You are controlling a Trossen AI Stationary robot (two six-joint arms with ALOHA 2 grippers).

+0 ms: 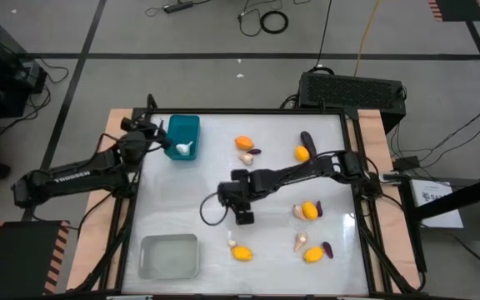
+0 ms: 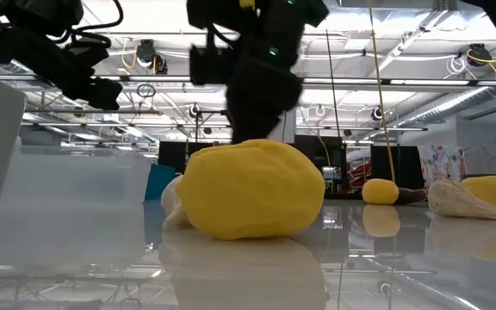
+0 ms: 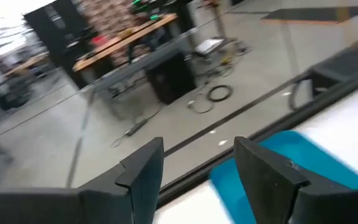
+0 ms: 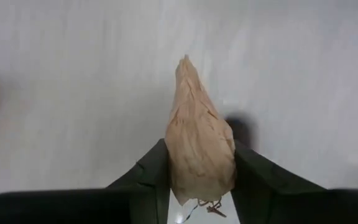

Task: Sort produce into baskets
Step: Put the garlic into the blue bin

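Observation:
My right gripper (image 4: 197,163) is shut on a beige garlic bulb (image 4: 197,134) over the middle of the white table (image 1: 182,200); in the high view it (image 1: 242,208) hides the bulb. My left gripper (image 3: 197,180) stands open and empty by the far left edge, beside the teal basket (image 1: 182,137), on whose floor one garlic bulb (image 1: 183,150) lies. The pale translucent basket (image 1: 169,254) stands near left. Lemons (image 1: 309,210), garlic bulbs (image 1: 300,242) and eggplants (image 1: 307,139) lie scattered on the table. My right gripper pinches the garlic bulb between its two fingers (image 4: 151,171), at the bulb's wide root end (image 4: 180,169). The fingers slant steeply down from above and lie along the bulb, whose pointed tip (image 4: 184,62) sticks out beyond them. The bulb is clear of the table.
A lemon (image 1: 242,253) and a garlic bulb (image 1: 232,242) lie just near of my right gripper; that lemon (image 2: 252,189) fills the low view. A black box with cables (image 1: 350,90) stands beyond the table's far right edge.

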